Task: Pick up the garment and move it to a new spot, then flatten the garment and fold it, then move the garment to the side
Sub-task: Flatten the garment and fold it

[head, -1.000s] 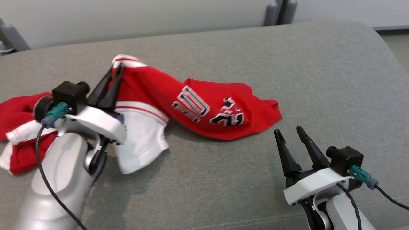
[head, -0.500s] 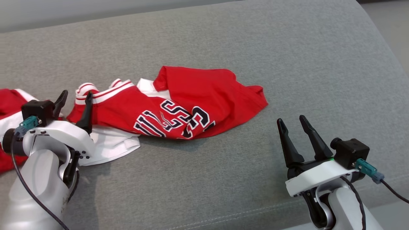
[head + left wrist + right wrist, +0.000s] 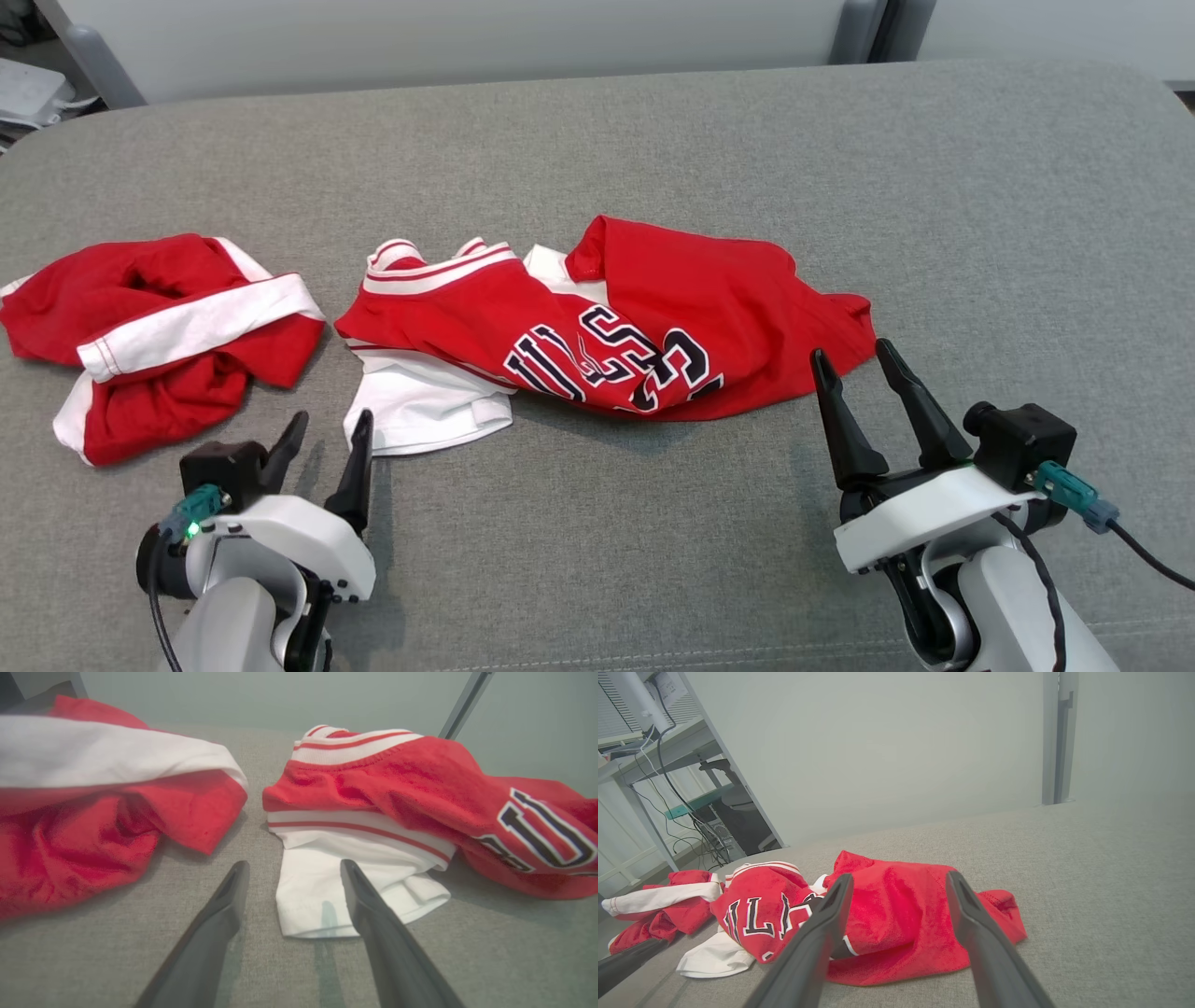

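Two-handed flattening due, left gripper point(image 3: 332, 417) and right gripper point(image 3: 850, 350) spread wide, empty
Pinch red jersey point(image 3: 672, 299) at white sleeve point(image 3: 420, 415) and opposite hem, draw apart low over grey cushion point(image 3: 635, 560)

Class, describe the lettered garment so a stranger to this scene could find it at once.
On the grey cushioned surface lie two red-and-white garments. Take the crumpled jersey in the middle, not the bundle at the left. It alone bears dark, white-edged letters.

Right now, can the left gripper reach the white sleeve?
Probably yes. The left gripper is open and points at the white sleeve, which lies just ahead with nothing between them.
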Controlling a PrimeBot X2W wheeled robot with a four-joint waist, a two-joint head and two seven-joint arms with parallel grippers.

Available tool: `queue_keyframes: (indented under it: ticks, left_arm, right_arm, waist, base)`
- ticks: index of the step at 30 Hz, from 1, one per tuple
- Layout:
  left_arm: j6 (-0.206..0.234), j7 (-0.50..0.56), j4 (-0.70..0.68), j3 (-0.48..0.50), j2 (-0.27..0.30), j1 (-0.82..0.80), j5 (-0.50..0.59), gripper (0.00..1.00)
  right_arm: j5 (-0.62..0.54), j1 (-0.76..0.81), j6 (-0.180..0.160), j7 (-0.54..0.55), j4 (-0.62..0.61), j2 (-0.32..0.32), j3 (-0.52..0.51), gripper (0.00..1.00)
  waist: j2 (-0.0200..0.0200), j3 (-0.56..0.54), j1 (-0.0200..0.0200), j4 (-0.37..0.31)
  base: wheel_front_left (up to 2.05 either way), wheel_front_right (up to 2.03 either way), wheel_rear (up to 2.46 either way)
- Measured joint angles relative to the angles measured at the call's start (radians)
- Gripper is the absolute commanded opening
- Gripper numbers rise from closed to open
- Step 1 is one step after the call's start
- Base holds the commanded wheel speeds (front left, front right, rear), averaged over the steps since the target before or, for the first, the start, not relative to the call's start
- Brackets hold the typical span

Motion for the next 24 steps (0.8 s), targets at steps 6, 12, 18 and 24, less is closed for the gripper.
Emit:
queue_keyframes:
  ticks: [6, 12, 18, 24]
  left_arm:
    - [0.0, 0.0, 0.04, -0.025, 0.001, 0.028, -0.016, 1.0]
    - [0.0, 0.0, 0.064, -0.035, 0.003, 0.028, -0.057, 1.0]
    - [0.0, 0.0, 0.109, -0.034, 0.008, 0.025, -0.073, 0.58]
    - [0.0, 0.0, 0.08, -0.067, 0.013, 0.008, -0.107, 0.0]
  right_arm:
    - [-0.001, -0.009, 0.0, 0.0, -0.005, 0.0, 0.0, 1.0]
    - [-0.015, -0.009, 0.0, 0.0, -0.008, 0.0, -0.025, 1.0]
    - [-0.044, -0.007, 0.0, 0.0, 0.002, 0.0, -0.071, 1.0]
    - [-0.053, -0.005, 0.0, 0.0, 0.089, 0.0, -0.104, 1.0]
  waist:
    - [0.0, -0.015, 0.0, 0.002]
    - [0.0, -0.006, 0.0, -0.027]
    - [0.0, 0.011, 0.0, -0.061]
    - [0.0, 0.034, 0.0, -0.056]
  base:
    - [0.0, 0.0, 0.0]
    - [0.0, 0.0, 0.0]
    - [0.0, 0.0, 0.0]
    - [0.0, 0.0, 0.0]
